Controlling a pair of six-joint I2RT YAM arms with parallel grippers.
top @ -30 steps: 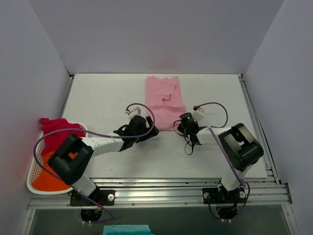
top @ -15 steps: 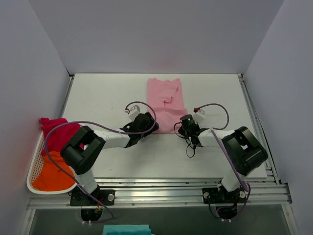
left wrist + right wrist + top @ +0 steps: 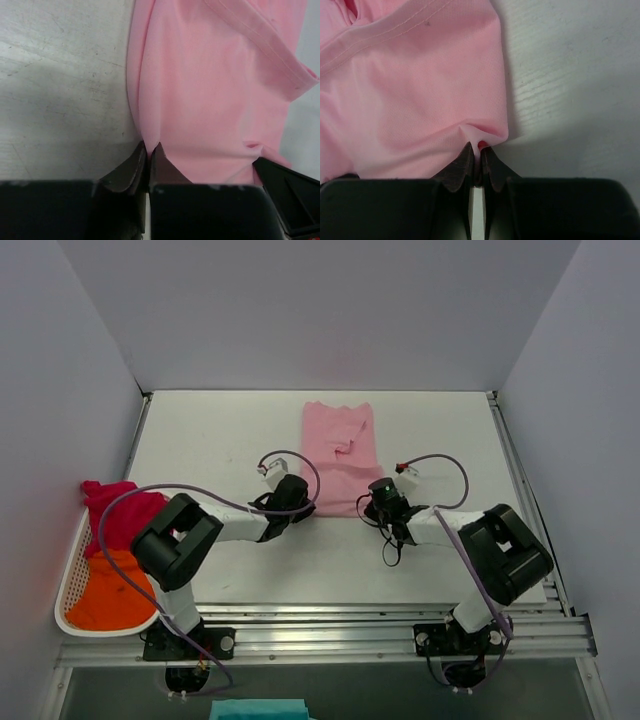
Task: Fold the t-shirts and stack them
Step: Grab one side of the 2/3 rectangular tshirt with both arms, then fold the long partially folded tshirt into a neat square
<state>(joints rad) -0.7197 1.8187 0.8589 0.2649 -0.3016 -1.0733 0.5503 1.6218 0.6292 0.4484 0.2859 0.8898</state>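
A light pink t-shirt [image 3: 338, 455] lies folded lengthwise in the middle of the table, its near hem toward the arms. My left gripper [image 3: 303, 508] is shut on the near left corner of that hem; the left wrist view shows the pink t-shirt [image 3: 215, 90] pinched between the left gripper [image 3: 148, 148]. My right gripper [image 3: 372, 502] is shut on the near right corner, where the pink t-shirt [image 3: 410, 95] bunches at the right gripper [image 3: 477, 148]. A magenta-red t-shirt [image 3: 115, 508] and an orange t-shirt [image 3: 105, 598] sit in the basket at the left.
A white basket [image 3: 68, 592] stands at the table's near left edge. Grey walls close in the left, back and right. A metal rail [image 3: 330, 625] runs along the near edge. Purple cables [image 3: 215, 502] loop over both arms.
The left gripper has stayed at the shirt's near left corner and shut on it. The right gripper has stayed shut on the near right corner.
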